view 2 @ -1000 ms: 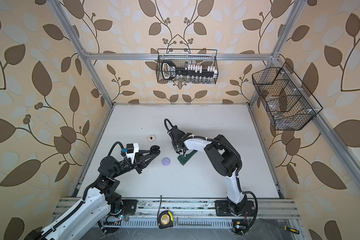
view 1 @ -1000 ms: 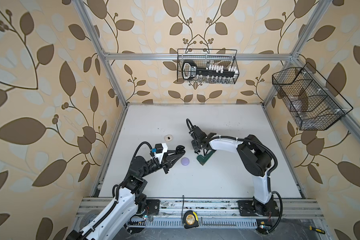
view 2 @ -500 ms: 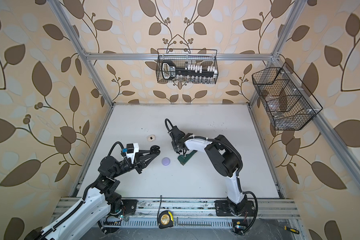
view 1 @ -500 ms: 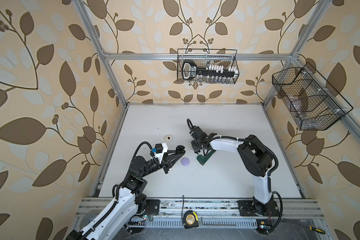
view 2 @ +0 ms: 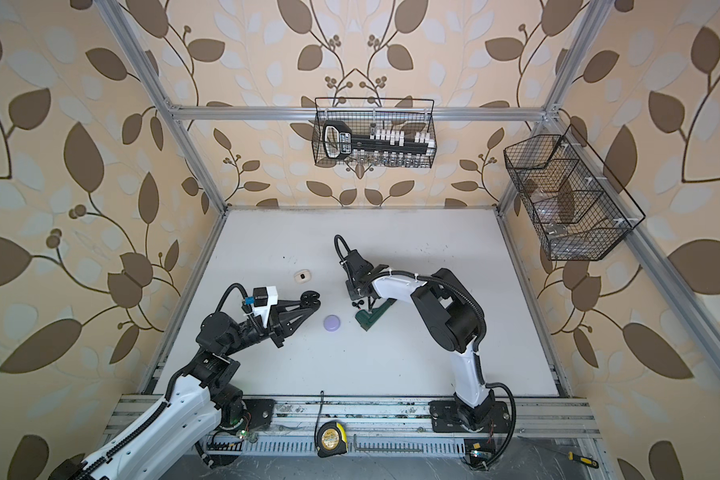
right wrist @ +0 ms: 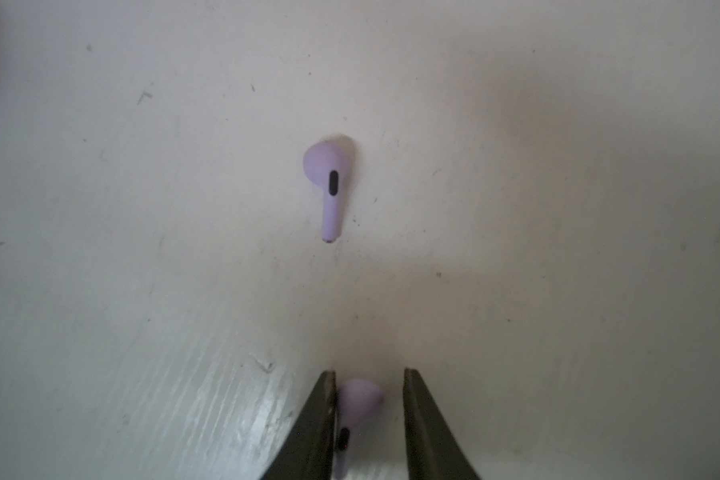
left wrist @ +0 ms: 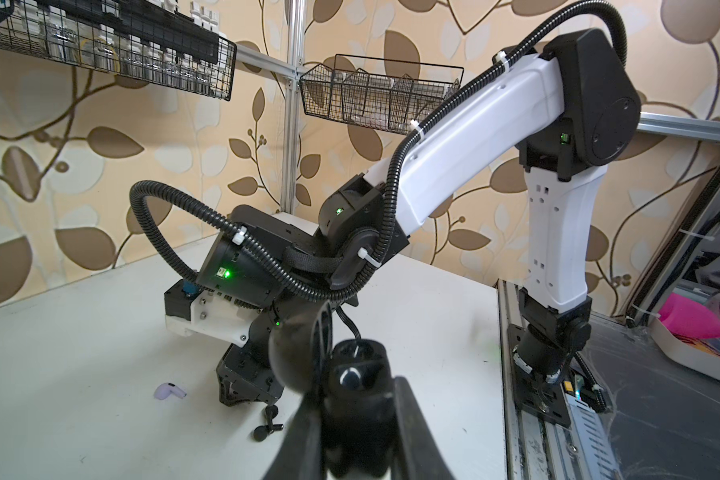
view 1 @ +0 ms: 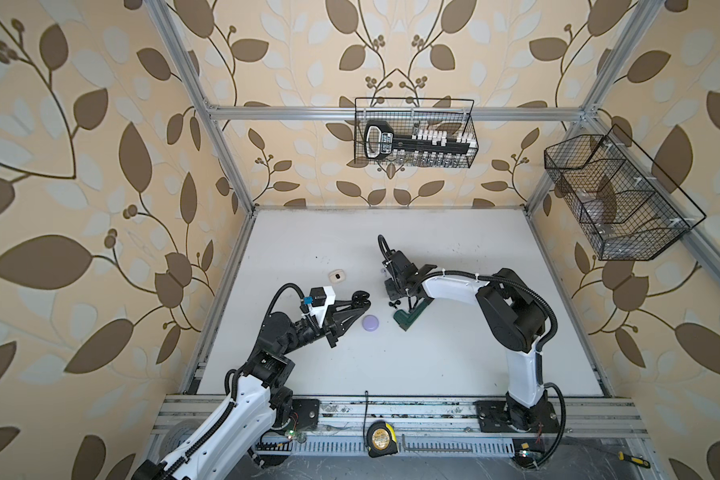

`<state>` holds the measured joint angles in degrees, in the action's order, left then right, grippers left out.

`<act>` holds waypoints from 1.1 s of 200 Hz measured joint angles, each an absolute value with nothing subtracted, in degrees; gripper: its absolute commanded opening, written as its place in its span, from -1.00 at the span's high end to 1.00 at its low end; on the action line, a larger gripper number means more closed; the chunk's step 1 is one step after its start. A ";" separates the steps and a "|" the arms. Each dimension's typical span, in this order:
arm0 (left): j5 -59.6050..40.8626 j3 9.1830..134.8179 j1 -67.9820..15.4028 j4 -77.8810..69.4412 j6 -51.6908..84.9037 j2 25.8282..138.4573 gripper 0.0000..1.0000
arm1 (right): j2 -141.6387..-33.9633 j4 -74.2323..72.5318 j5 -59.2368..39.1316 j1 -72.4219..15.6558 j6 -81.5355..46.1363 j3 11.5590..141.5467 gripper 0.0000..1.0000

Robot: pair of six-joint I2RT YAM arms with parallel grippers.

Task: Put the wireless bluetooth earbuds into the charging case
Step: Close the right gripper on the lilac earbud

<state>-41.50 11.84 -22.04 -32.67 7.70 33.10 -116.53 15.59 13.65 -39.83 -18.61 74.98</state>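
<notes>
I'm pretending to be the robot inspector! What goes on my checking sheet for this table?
Surface: white table, scuffed, with small dark specks.
Job's things: lilac earbud lying loose; second lilac earbud between the right jaws; two black earbuds loose beside the dark green tool; lilac case and cream case apart.
Clutter: dark green tool only.
Grippers: left gripper shut; right gripper open.
Cables: ribbed black hose along each arm.
Surroundings: back wire basket, side wire basket, leaf wallpaper, tape measure on front rail.
</notes>
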 measured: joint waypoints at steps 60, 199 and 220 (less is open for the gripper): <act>-41.50 11.84 -22.04 -32.64 7.70 33.10 1.00 | -116.53 14.28 13.19 -39.83 -18.65 74.46 0.52; -41.52 11.84 -22.04 -32.62 7.70 33.08 1.00 | -115.61 13.26 13.06 -40.07 -19.20 72.90 0.44; -41.52 11.84 -22.04 -32.62 7.70 33.10 1.00 | -115.61 13.26 13.02 -40.07 -19.20 72.90 0.46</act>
<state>-41.52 11.84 -22.04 -32.62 7.70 33.10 -115.61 13.26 13.02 -40.07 -19.20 72.90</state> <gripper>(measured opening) 0.231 0.274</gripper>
